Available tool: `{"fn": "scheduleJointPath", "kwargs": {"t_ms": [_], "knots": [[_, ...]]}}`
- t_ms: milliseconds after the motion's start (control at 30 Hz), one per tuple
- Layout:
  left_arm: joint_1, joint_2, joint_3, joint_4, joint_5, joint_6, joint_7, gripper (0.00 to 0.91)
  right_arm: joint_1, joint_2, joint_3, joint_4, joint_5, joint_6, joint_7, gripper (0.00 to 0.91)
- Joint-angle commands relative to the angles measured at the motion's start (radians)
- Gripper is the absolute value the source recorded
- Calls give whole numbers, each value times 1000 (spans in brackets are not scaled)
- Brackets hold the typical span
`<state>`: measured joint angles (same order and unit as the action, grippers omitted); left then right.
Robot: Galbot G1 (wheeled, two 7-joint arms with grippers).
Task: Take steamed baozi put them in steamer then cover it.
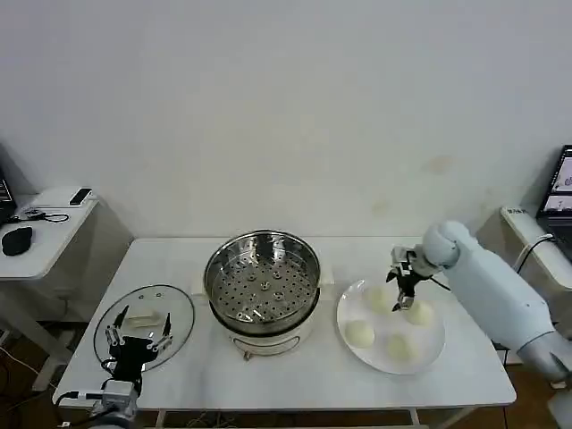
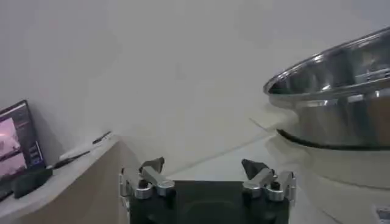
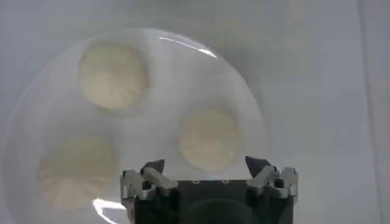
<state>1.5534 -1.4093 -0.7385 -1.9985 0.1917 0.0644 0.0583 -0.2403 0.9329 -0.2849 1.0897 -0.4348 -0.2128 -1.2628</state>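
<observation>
Several cream-white steamed baozi [image 1: 359, 333] lie on a white plate [image 1: 429, 353] at the table's right. My right gripper [image 1: 404, 290] hangs open just above the plate's far side. In the right wrist view one baozi [image 3: 209, 139] lies just ahead of the open gripper [image 3: 205, 165], with nothing between its fingers; two more baozi [image 3: 113, 74] sit farther off. The shiny steamer [image 1: 262, 286] stands uncovered and empty at the table's centre. The glass cover [image 1: 143, 320] lies flat at the left front. My left gripper [image 1: 138, 344] stands open at the cover's near edge, the steamer [image 2: 341, 91] off to its side.
A low side table [image 1: 40, 232] with a mouse and a phone stands to the left. A shelf with a laptop [image 1: 559, 192] is at the far right. The white wall rises close behind the work table [image 1: 295, 380].
</observation>
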Motion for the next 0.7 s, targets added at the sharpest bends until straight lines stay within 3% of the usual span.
{"fn": "scheduleJointPath", "kwargs": {"t_ms": [33, 700], "knots": [[1, 1, 5, 11, 0, -4, 0, 907, -16, 41, 5, -43, -34, 5, 23, 907], [6, -2, 8, 16, 2, -5, -2, 907, 3, 89, 12, -120, -55, 13, 69, 907]]}}
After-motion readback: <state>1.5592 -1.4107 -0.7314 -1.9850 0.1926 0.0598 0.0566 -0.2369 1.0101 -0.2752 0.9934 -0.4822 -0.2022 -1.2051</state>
